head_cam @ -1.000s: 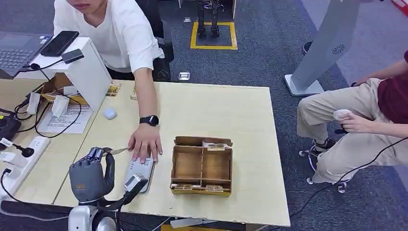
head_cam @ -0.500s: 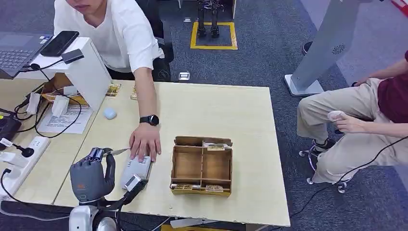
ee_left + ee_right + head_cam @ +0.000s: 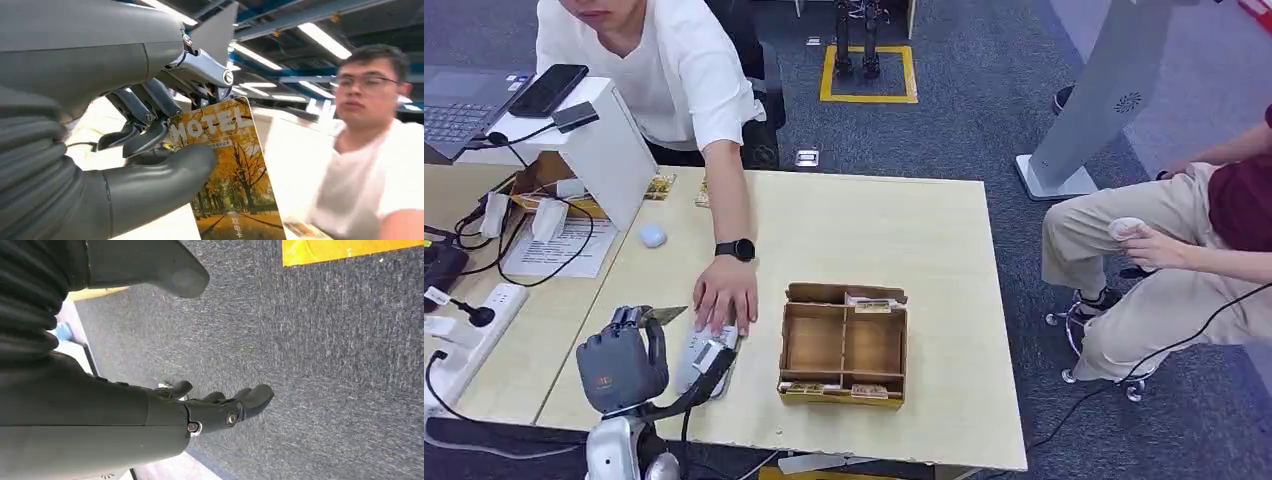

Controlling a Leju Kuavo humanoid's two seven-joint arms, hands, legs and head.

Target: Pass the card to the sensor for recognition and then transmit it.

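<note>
From my remote station I see the robot's left hand [image 3: 622, 362] raised at the near edge of the pale wooden table [image 3: 874, 225], its thumb and fingers closed on a card [image 3: 227, 185]. In the left wrist view the card's face reads "HOTEL" in white capitals over a photograph of a path under yellow autumn trees; the smaller lines of characters below the title and at the card's far end are too fine for me to read. From the head view the card [image 3: 665, 315] shows as a thin sliver jutting from the fingertips toward the person's hand [image 3: 726, 294].

That hand, with a black watch [image 3: 735, 249] on its wrist, rests flat on the grey sensor [image 3: 702, 358] lying on the table just beside the left hand. To the sensor's right stands a wooden divider box [image 3: 845, 344] with small printed packets along its far and near walls; I cannot read their print.

The right hand [image 3: 220, 407] hangs over grey carpet [image 3: 325, 365], holding nothing, fingers loosely spread. A second person [image 3: 1184, 250] in khaki trousers sits off the table's right side.
</note>
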